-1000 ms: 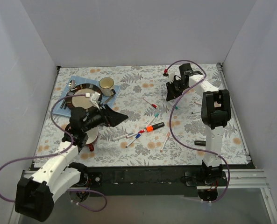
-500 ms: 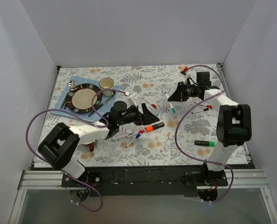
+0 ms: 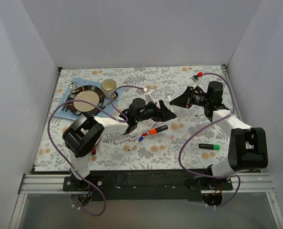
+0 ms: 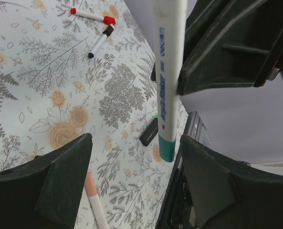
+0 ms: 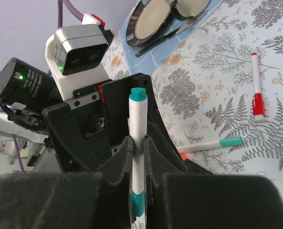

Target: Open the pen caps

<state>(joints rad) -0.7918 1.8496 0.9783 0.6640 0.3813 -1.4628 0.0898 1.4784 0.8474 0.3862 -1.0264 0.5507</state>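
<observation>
Right jaws: the right gripper (image 5: 138,143) is clamping the white pen (image 5: 139,121) by its barrel, fingers shut tight on it, and is holding it up off the table.
Left jaws: the left gripper (image 4: 135,139) is standing open, one finger on either side of the pen's tip, neither touching it.
Cap: the teal cap (image 4: 166,145) is hanging in that gap, nearer the 3 o'clock finger than the 9 o'clock one. I'm taking the teal end that faces the left gripper for the cap.
Long axis: in the left wrist view the pen is running 12 to 6 o'clock, straight into the open jaws, and the two grippers are facing tip to tip across it.
Nearer arm: from above, the left gripper is sitting at about 8 o'clock of the right one, just beside it, over the middle of the table (image 3: 131,83). The left is the one at the cap.
Coming move: my read is the left fingers are wanting to shut on the teal alone, then draw off along the barrel's line.
Right wrist view only: a second teal band (image 5: 137,202) is showing at the near end, so I cannot be sure which end is the cap.
Top view only: the held pen is showing between the grippers. The orange-capped marker (image 3: 155,130) is lying at 7 o'clock of the left gripper, and the green-capped marker (image 3: 209,146) at 5 o'clock of the right.
</observation>
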